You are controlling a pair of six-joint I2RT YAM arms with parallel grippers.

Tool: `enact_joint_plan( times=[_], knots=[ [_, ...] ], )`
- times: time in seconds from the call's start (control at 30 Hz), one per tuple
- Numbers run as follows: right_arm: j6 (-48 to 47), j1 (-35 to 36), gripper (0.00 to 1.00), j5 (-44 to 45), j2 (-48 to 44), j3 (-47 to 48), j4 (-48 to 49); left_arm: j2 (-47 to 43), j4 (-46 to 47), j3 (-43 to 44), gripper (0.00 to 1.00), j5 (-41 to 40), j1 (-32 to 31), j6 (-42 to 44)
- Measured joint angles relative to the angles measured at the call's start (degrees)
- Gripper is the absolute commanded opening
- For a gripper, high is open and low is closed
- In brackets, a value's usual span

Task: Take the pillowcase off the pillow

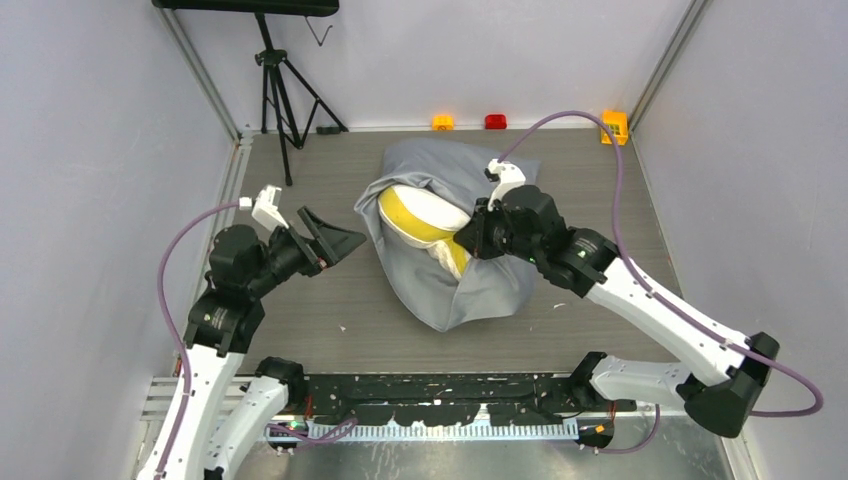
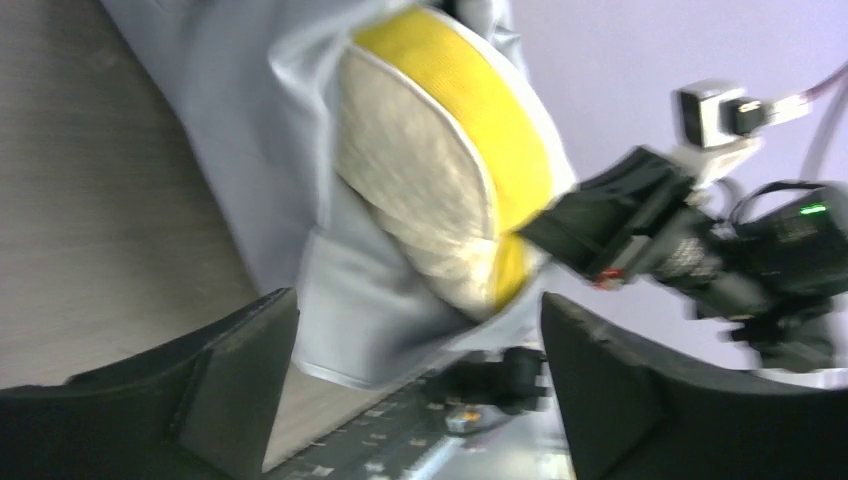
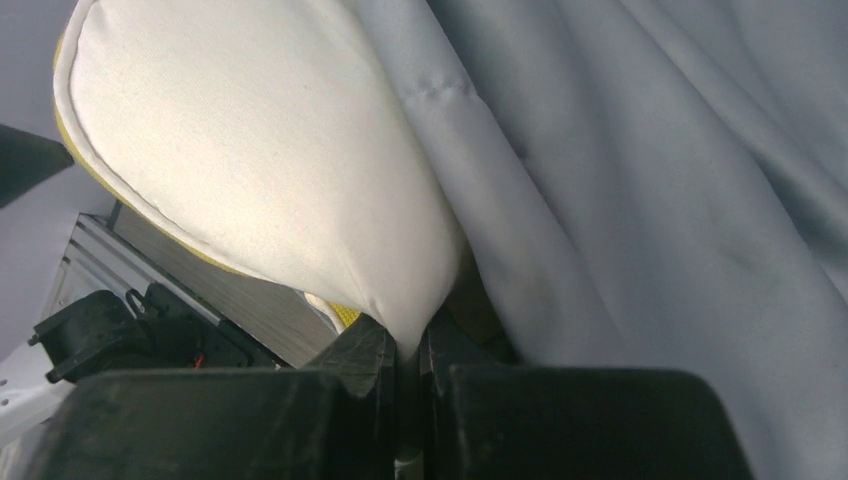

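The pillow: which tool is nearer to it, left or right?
Right. The right tool is shut on a corner of the pillow; the left tool is open and apart from it, on its left side.

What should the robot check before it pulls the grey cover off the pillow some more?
1. The right hand grips the pillow: ok, shut on a white corner.
2. Only pillow is in that pinch, no grey cloth: cannot tell.
3. The left hand is open and empty: ok.
4. The left hand holds the pillowcase: not ok, it hangs beside it, apart.
5. The pillow pokes out of the opening: ok, white top and yellow edge show.
6. The pillow is all the way out: not ok, the rest is inside the cover.
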Motion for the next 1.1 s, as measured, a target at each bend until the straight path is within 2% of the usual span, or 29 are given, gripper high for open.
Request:
enact_joint_plan(
  times=[0.17,0.33,0.8,1.1],
  knots=[
    [1.22,0.0,0.0,-2.67,5.6,-0.42,4.22,-3.8,2.69,-7.74,1.0,2.49,-0.2,-13.88],
    [2.75,0.0,0.0,-8.5,9.75,-1.05,9.66,-3.61,3.69,-10.99,1.0,1.95,-1.62,-20.26],
    [4.17,0.48,0.0,-16.28,12.22,-2.14,14.78,3.48,13.64,-13.4,1.0,-8.55,-12.83,-24.11],
    [3.72,2.51,0.0,-18.49,12.52,-3.56,15.98,7.76,18.12,-14.19,0.99,-15.15,-14.6,-24.55]
  ],
)
